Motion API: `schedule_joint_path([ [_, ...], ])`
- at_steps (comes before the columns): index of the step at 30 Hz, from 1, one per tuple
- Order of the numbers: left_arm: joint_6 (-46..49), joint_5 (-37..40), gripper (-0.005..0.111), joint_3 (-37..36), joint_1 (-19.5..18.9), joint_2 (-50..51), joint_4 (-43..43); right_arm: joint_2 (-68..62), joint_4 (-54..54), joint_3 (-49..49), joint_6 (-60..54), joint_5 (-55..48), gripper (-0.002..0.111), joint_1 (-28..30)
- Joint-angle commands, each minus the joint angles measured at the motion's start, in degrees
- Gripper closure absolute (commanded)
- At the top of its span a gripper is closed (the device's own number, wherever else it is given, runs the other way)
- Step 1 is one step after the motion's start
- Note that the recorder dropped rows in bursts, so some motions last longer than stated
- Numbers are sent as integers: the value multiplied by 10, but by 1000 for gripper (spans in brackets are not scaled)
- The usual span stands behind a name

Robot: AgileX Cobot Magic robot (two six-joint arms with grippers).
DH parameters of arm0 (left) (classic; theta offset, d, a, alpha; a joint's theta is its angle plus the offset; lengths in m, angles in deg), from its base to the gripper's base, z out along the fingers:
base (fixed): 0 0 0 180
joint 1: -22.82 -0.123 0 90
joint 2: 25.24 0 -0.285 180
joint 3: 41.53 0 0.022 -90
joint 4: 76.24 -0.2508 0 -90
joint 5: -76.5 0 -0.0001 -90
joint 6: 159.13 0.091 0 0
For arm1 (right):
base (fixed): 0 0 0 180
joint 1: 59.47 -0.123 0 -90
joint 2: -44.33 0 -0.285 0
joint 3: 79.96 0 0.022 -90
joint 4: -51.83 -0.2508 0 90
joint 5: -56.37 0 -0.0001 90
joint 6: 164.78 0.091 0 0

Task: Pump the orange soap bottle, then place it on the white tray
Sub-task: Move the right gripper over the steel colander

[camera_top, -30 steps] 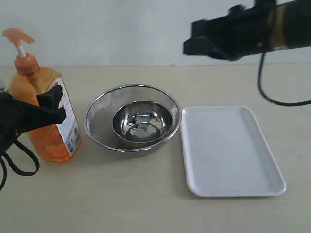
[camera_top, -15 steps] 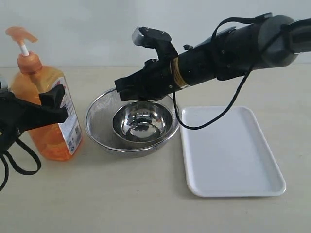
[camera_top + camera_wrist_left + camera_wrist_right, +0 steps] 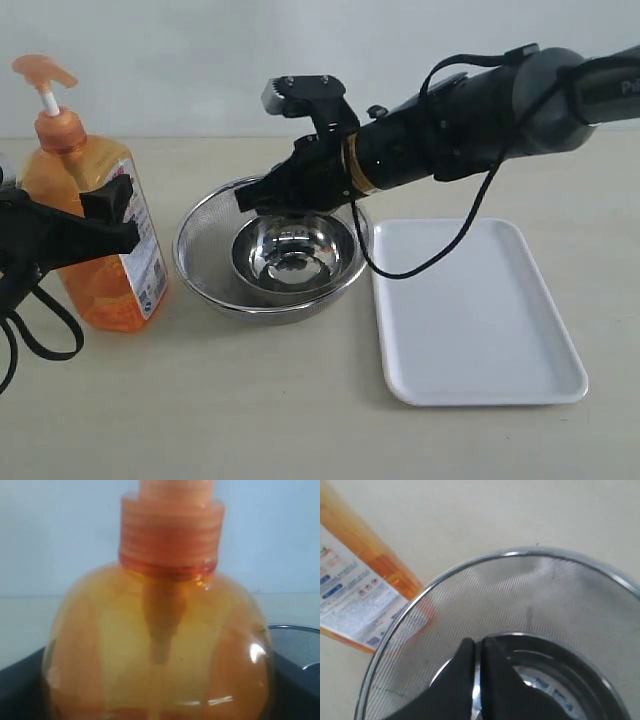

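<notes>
Two arms in play: within the last second the right gripper (image 3: 248, 196) has swung in from the upper right of the frame to hang over the steel mesh bowl (image 3: 200, 245) at centre, fingers pressed together and empty (bound for the unpressed pump head (image 3: 42, 72), I judge). Left gripper (image 3: 100, 218) unchanged, clamped round the orange soap bottle (image 3: 100, 280) at the left edge. White tray (image 3: 480, 385) waits bare, lower right.

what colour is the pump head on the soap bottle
Light orange; the pump head shows best in the exterior view.
</notes>
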Motion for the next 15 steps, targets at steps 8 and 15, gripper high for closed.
schedule_joint_path([
  [8,7,-40,102,7,2,-4,0,156,-1,-69,-9,-206,109,-1],
  [15,7,-40,102,7,2,-4,0,204,-1,-132,-16,-339,109,-17],
])
